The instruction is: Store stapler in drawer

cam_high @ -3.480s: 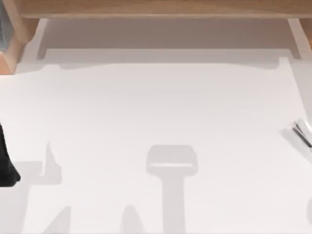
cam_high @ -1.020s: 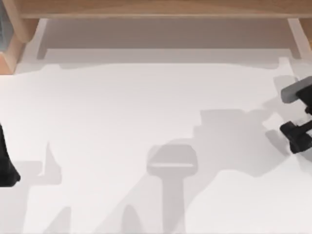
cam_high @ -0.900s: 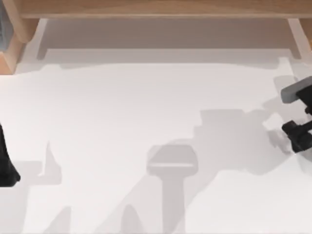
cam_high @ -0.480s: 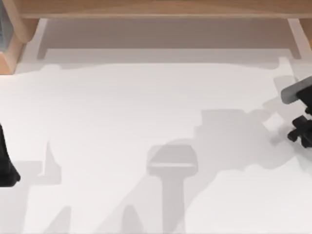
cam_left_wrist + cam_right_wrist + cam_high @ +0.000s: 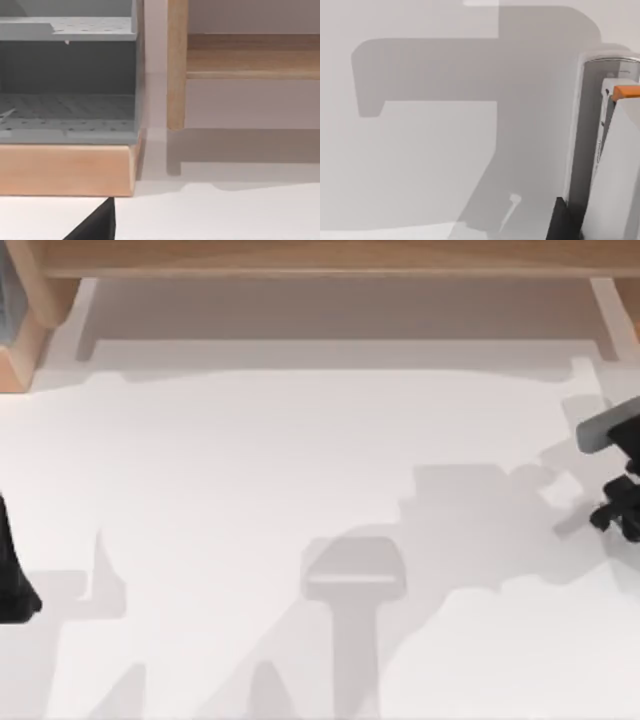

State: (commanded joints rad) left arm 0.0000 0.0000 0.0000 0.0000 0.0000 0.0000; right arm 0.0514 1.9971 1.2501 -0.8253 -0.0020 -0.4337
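At table's right edge, right gripper (image 5: 622, 512) is down over the stapler (image 5: 615, 165), grip can't tell, left gripper (image 5: 12, 580) parked at left edge; pick-up looks underway w/ lift, carry & drawer drop all left.

Right tool (image 5: 622, 517) low at the table's right edge, left arm (image 5: 14, 575) parked at left edge
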